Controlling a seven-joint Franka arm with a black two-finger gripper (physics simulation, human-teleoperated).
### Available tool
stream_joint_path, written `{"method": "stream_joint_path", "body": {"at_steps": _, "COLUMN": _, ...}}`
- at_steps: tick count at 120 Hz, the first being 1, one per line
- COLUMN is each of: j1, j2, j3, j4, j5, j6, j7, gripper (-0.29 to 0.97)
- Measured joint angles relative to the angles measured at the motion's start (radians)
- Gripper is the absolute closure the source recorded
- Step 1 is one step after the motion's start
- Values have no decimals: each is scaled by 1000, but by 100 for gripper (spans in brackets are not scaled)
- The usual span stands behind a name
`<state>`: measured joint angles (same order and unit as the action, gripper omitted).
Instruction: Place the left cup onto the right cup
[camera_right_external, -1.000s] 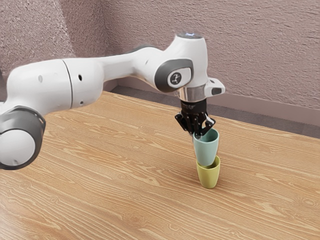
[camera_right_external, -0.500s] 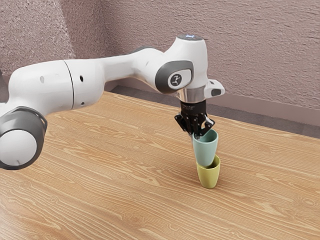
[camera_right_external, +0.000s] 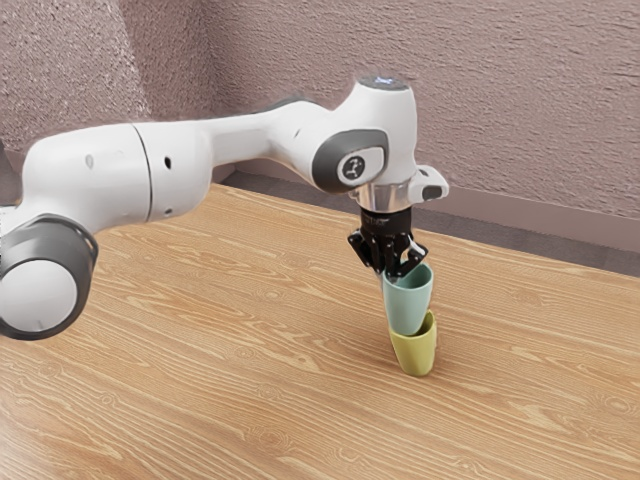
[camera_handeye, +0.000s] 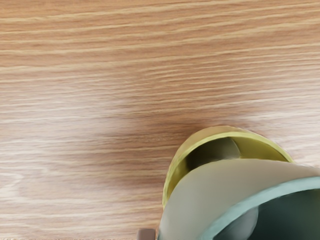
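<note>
**Teal cup (camera_right_external: 408, 300) gripped and entering the yellow-green cup (camera_right_external: 415, 352)**

The background is taken up by a rough, mauve-grey wall (camera_right_external: 520, 90), with a dark strip (camera_right_external: 530, 228) running along its foot. In front of it, a broad wooden table (camera_right_external: 200, 340) with a pronounced light-brown grain is spread across the exterior view.

The white arm (camera_right_external: 200, 165) is brought in from the exterior view's left and stretched toward its right. The last link is turned straight down above the two cups, so that the black gripper (camera_right_external: 395, 268) is pointed at the tabletop.

The gripper's fingers are closed on the rim of the teal cup, on the side toward the exterior view's left. This cup is carried slightly tilted, and its lower part is sunk into the mouth of the yellow-green cup. The yellow-green cup is stood upright on the table, directly beneath the hand.

In the wrist view, the teal cup's (camera_handeye: 225, 195) wall and dark interior are seen just under the hand. The yellow-green rim (camera_handeye: 250, 142) is seen curving around it, and bare wood grain (camera_handeye: 100, 75) lies beyond.
</note>
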<state>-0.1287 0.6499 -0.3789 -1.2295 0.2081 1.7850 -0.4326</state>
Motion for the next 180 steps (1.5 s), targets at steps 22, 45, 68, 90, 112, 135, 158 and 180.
{"method": "stream_joint_path", "body": {"at_steps": 22, "j1": 0, "j2": 6, "j3": 1, "j4": -1, "j5": 0, "j6": 1, "j7": -3, "gripper": 78}}
{"method": "stream_joint_path", "body": {"at_steps": 45, "j1": 1, "j2": 10, "j3": 3, "j4": -5, "j5": 1, "j6": 1, "j7": -6, "gripper": 78}}
{"method": "stream_joint_path", "body": {"at_steps": 68, "j1": 3, "j2": 16, "j3": 5, "j4": -8, "j5": 1, "j6": 2, "j7": -9, "gripper": 78}}
{"method": "stream_joint_path", "body": {"at_steps": 90, "j1": 8, "j2": 21, "j3": 7, "j4": -19, "j5": 1, "j6": 2, "j7": -12, "gripper": 78}}
{"method": "stream_joint_path", "body": {"at_steps": 112, "j1": 12, "j2": 23, "j3": 10, "j4": -24, "j5": 1, "j6": 2, "j7": -14, "gripper": 76}}
{"method": "stream_joint_path", "body": {"at_steps": 135, "j1": 14, "j2": 23, "j3": 11, "j4": -32, "j5": -3, "j6": 3, "j7": -11, "gripper": 35}}
{"method": "stream_joint_path", "body": {"at_steps": 158, "j1": 16, "j2": 23, "j3": 11, "j4": -35, "j5": -4, "j6": 3, "j7": -9, "gripper": 14}}
{"method": "stream_joint_path", "body": {"at_steps": 180, "j1": 21, "j2": 23, "j3": 11, "j4": -35, "j5": -5, "j6": 3, "j7": -7, "gripper": 6}}
